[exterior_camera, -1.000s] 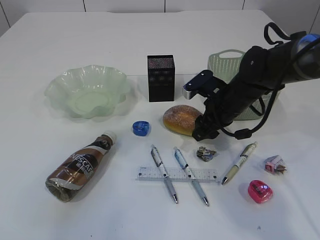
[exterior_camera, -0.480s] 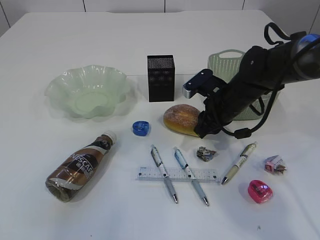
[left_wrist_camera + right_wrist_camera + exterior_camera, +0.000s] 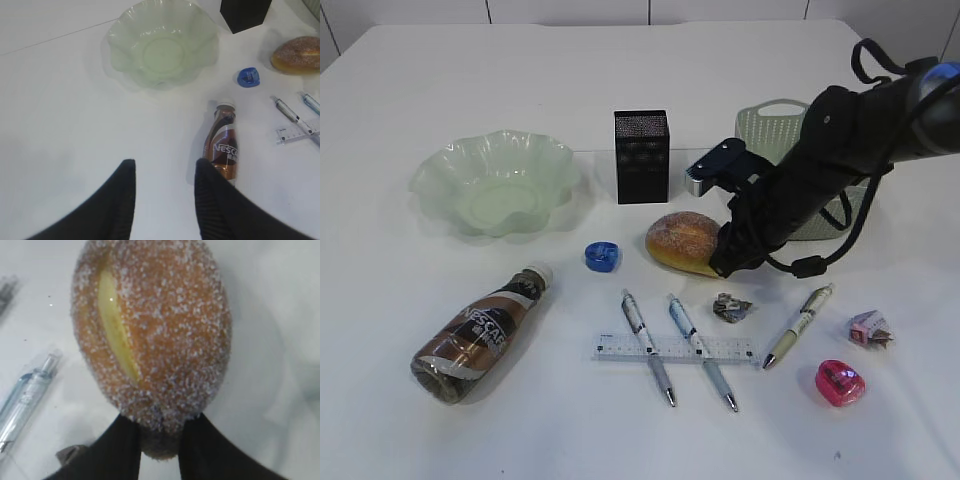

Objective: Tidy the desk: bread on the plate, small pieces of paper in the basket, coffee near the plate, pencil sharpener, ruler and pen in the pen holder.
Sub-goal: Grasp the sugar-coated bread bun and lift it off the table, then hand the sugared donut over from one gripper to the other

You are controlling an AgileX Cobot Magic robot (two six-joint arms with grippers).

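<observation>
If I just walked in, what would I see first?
Probably the big black right arm reaching down, its gripper pinching the end of the sugary bread in the middle of the table. Then the frilly green plate at back left and the coffee bottle lying on its side in front.

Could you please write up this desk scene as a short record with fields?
bread: on table, right gripper closed on its near end
left gripper: open, hovering above table, holding nothing
plate: green, empty
coffee: bottle lying on its side
pen holder: black, upright
basket: behind right arm
pens: three, two lying across the ruler
sharpeners: blue, pink
paper scraps: two
</observation>
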